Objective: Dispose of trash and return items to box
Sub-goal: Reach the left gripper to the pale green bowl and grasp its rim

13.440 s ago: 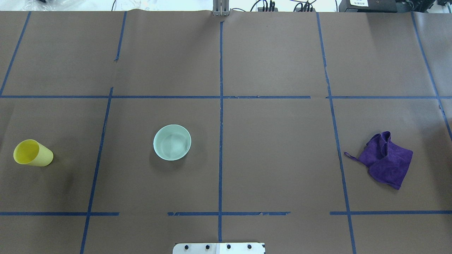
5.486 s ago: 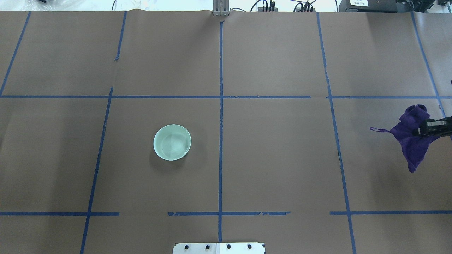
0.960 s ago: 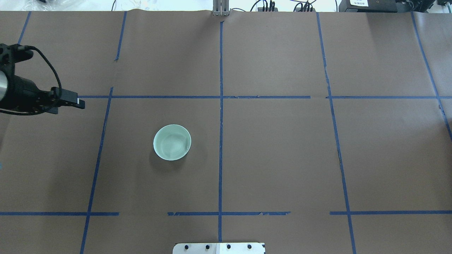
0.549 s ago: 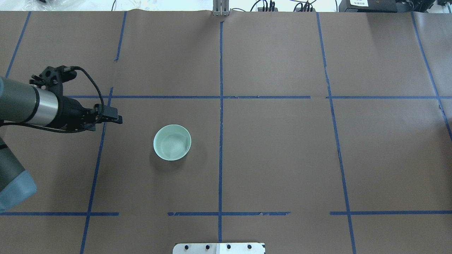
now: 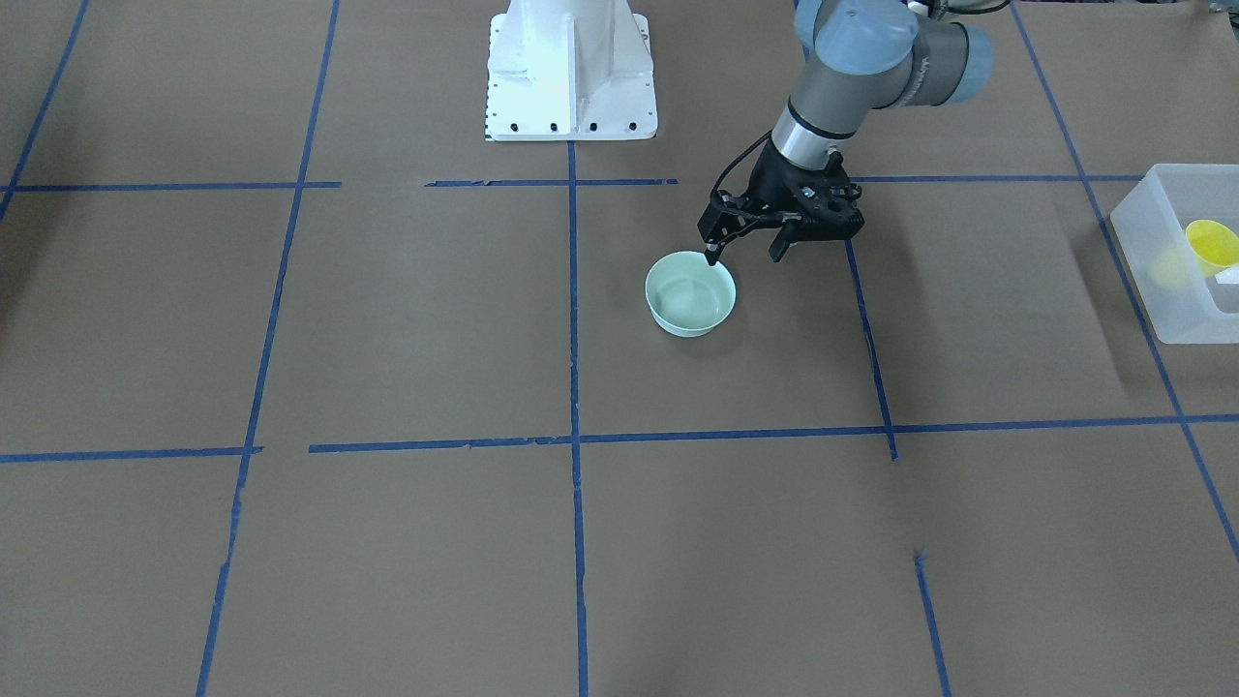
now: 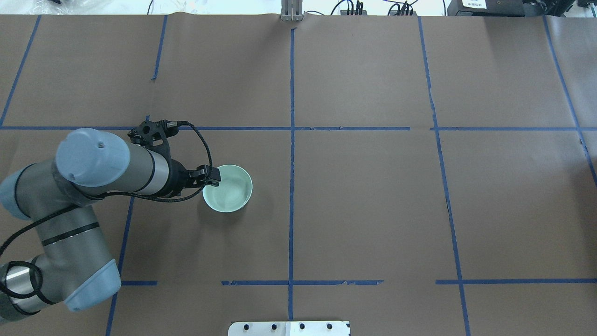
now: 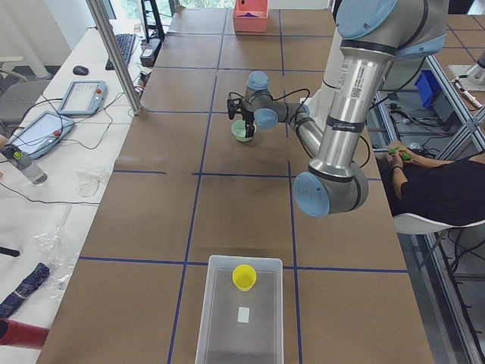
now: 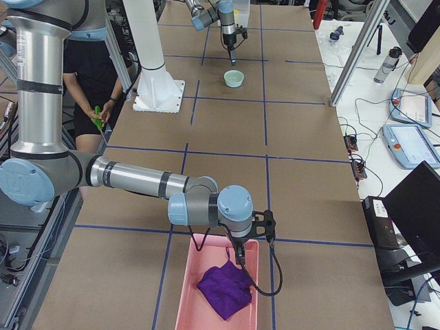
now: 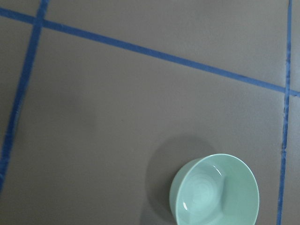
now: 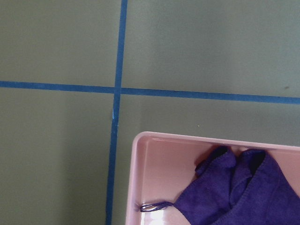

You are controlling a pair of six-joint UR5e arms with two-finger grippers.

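Exterior left view shows the yellow cup (image 7: 244, 277) inside the box (image 7: 220, 330), near the box's far end. This item counts as returned. The purple cloth (image 8: 223, 289) lies in the pink tray (image 8: 184, 302), so the trash step appears complete. The right gripper (image 8: 240, 258) hangs just above that tray. Whether its jaws are apart or together cannot be told from the side view.

One item is left. The green bowl (image 6: 227, 188) sits upright on the table (image 6: 373, 210), well apart from the box. The left gripper (image 5: 744, 256) is still above the bowl, coming in from the arm's side, jaws spread, nothing between them. Neither finger (image 5: 712, 254) is at the rim yet.

Judged progress: about two thirds. Outstanding steps: lower and close on the rim, lift, carry the bowl to the box, release.
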